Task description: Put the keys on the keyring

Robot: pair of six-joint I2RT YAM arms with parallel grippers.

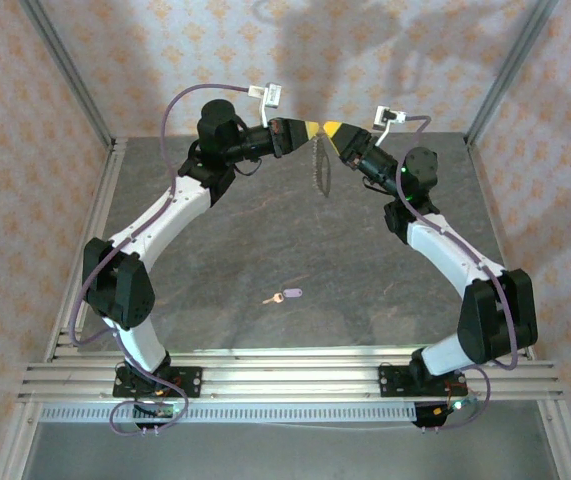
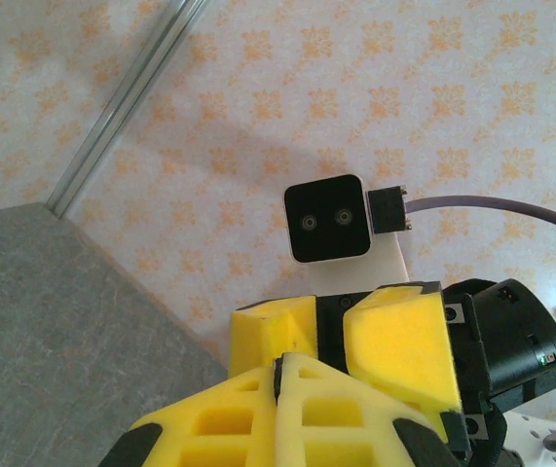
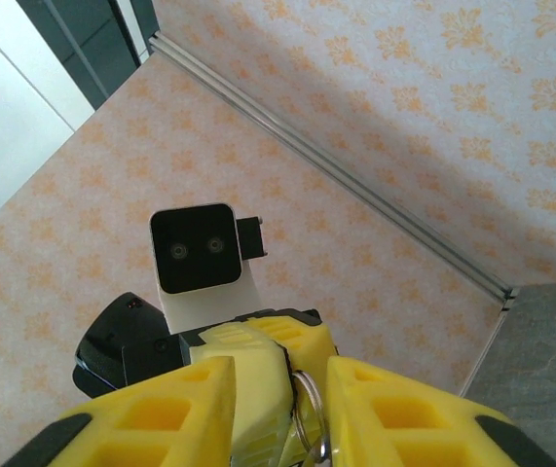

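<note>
Tan-brown thin oval keyring (image 1: pixel 318 165) hangs above the grey stone-look tabletop (image 1: pixel 265 220), clamped in the closed left fingers (image 2: pixel 355 423), right fingers (image 3: pixel 404 413) apart astride it; tiny lilac-headed brass key (image 1: pixel 287 295) lies on the tabletop, well apart.

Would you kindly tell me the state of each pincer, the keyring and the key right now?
keyring: hanging in the air, off the table.
key: lying flat on the table, not on the keyring.
left pincer: shut, apparently gripping the keyring's top.
right pincer: fingers apart around the keyring's top; grip unclear.
</note>
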